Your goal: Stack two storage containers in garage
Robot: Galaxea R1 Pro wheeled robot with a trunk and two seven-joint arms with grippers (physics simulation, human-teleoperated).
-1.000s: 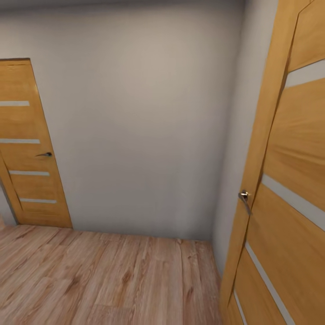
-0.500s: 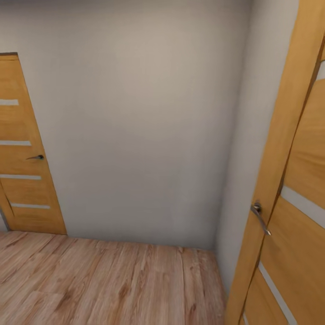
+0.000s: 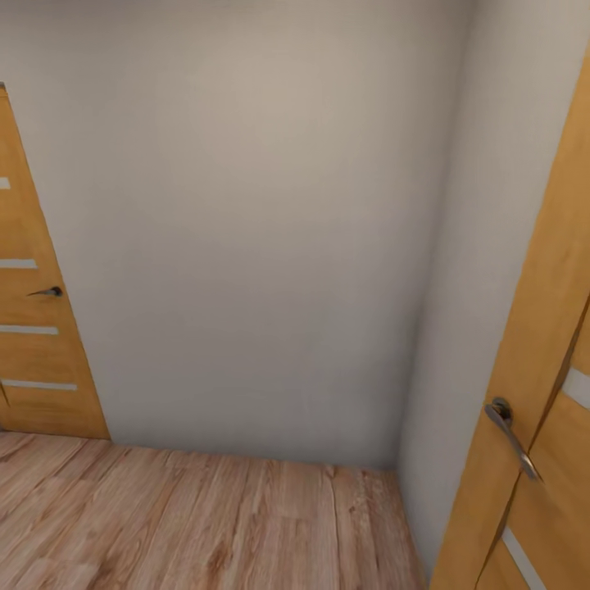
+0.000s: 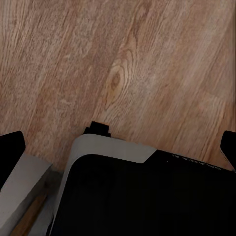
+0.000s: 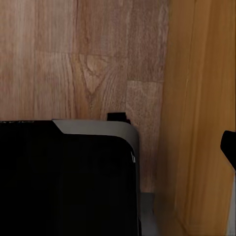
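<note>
No readable text, label, brand, number or sign stands on anything here, except small pale lettering on the front edge of the robot's dark base.

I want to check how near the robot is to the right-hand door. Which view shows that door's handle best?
The head view: the metal handle stands out clearly on the right-hand door, beside the grey wall. The right wrist view gives a plain orange-wood surface, probably that door, close beside the robot's base. The left wrist view gives wood-plank floor.

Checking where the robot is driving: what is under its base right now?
Light wood planks lie below the base's dark, pale-edged body in the left wrist view, and an orange door stands close beside it in the right wrist view. The floor directly beneath the base is covered.
</note>
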